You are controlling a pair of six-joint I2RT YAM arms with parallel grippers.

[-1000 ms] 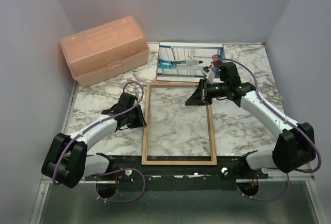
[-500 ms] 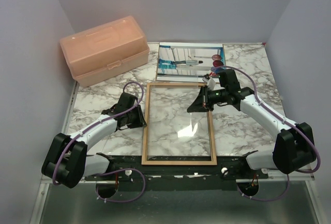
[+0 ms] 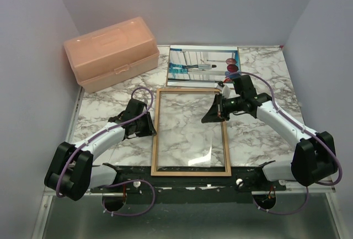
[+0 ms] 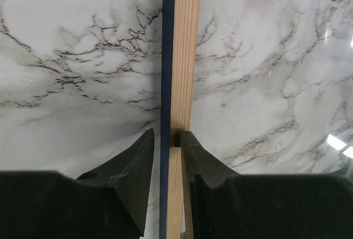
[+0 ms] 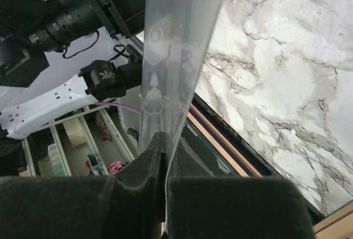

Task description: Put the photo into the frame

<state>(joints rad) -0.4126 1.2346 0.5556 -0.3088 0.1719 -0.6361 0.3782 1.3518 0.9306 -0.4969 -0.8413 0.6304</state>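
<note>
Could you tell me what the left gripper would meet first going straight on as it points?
The left gripper straddles the frame's left rail, so that rail first; then probably the marble table.

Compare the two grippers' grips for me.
The left gripper stands part open around the wooden side rail of the frame; the right gripper pinches the thin clear pane. The left gripper's jaws stand a rail's width apart; the right gripper's nearly meet. Only the right one is holding something, and neither holds the photo.
</note>
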